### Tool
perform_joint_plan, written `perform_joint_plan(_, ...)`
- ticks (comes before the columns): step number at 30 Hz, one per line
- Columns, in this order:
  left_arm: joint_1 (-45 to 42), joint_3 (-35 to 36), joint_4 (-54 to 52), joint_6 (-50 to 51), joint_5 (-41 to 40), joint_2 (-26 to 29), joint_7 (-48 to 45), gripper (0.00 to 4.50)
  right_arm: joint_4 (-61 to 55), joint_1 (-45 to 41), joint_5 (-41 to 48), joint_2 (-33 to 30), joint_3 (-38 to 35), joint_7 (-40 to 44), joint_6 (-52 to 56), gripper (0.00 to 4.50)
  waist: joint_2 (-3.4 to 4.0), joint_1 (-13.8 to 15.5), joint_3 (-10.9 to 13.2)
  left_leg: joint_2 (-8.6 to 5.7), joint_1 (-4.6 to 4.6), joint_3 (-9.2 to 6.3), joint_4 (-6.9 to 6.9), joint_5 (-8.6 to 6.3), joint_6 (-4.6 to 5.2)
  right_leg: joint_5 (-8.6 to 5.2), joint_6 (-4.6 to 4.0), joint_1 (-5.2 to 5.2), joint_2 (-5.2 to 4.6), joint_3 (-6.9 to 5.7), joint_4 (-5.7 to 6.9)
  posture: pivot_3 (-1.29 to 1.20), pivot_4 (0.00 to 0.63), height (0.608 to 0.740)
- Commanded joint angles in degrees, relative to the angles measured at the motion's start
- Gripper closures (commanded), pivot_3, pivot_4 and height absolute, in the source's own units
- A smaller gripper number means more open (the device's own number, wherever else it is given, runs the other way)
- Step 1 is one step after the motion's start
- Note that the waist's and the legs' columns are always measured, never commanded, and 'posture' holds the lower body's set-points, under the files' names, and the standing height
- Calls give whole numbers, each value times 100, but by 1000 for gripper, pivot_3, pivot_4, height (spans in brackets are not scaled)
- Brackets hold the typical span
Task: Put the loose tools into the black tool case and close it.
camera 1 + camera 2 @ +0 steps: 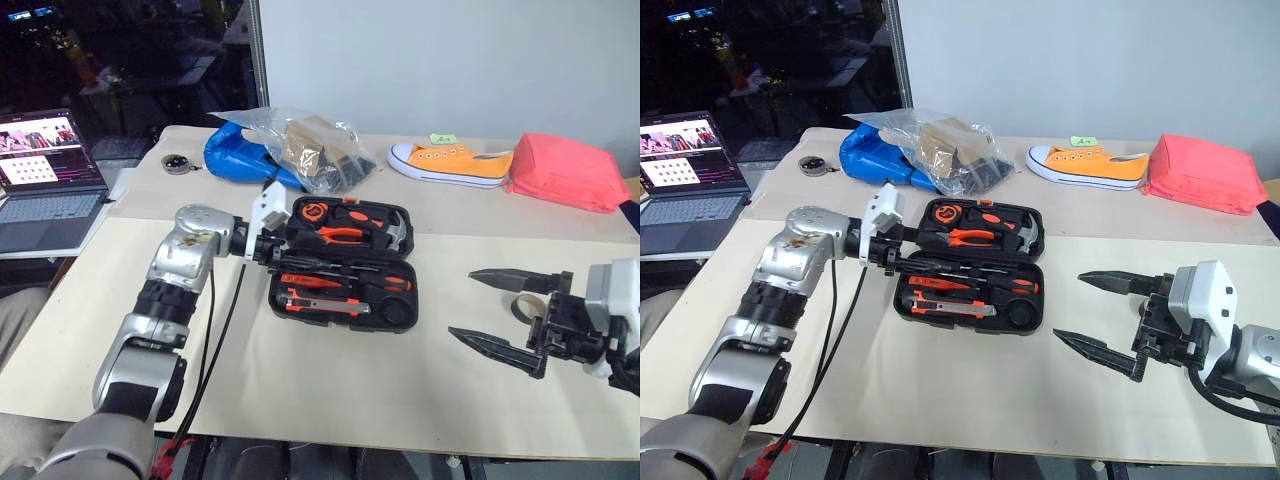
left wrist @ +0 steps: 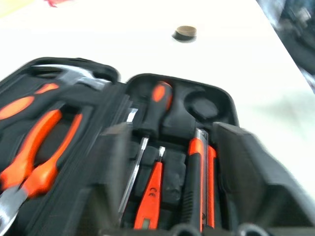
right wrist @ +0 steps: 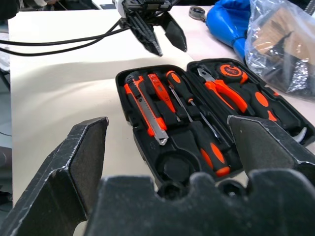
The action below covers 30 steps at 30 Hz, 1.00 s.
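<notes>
Black hinged moulded-plastic tool case lying open on tabletop; left gripper fingers narrowly parted, hovering empty at case edge; right gripper fingers gaping wide, empty; small dark tape roll sitting loose beyond.

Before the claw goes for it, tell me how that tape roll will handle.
The tape roll lies flat on the table, so it probably won't roll. It looks small and light, likely sliding if nudged. Its low profile may make pinching awkward.

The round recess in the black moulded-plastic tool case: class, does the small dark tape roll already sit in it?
No: the round recess of the tool case is bare, and the tape roll lies on the table beyond the case.
</notes>
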Motion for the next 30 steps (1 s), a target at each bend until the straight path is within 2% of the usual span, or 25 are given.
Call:
perform_joint_plan(1,652,143,-855,-14,-67,-220,806,3508,-4,-170,-28,5,68,-76,-95,0,-1,30,1,1,0,0,1,0,0,0,0,0,-3,0,0,0,150,740)
perform_joint_plan(3,1147,175,-1228,-83,29,-392,1350,4287,12,-218,-31,1,107,-71,-91,0,-1,42,0,1,-2,0,4,0,0,1,0,0,-6,-1,0,0,150,740)
perform_joint_plan(4,1392,176,-1406,-51,74,-457,1602,4475,14,-229,-28,-5,111,-65,-89,0,-1,45,0,1,-2,0,4,0,0,1,0,0,-8,0,-1,0,150,740)
perform_joint_plan(10,2173,48,-1924,506,297,-601,2720,4475,6,-145,-9,-22,-15,-6,-67,0,-1,51,0,1,4,-4,4,0,0,2,0,5,-10,0,2,0,150,740)
perform_joint_plan(18,2179,-607,-1735,1205,531,-360,2858,4475,31,-209,15,-101,-2,27,-37,0,13,22,-13,-1,63,-1,2,-1,-1,-1,4,69,-10,1,-6,0,150,740)
perform_joint_plan(21,2069,-710,-1607,1346,560,-371,2923,4475,3,-135,19,-100,-55,52,-38,0,19,30,-16,-1,83,-1,1,-1,-1,-21,37,90,-10,1,-8,0,150,740)
perform_joint_plan(30,1998,-1661,-1293,505,1249,-321,2773,4475,-61,19,80,-198,-271,95,34,0,37,42,-34,-4,106,10,-6,-1,-2,-22,38,110,-26,10,-14,0,150,740)
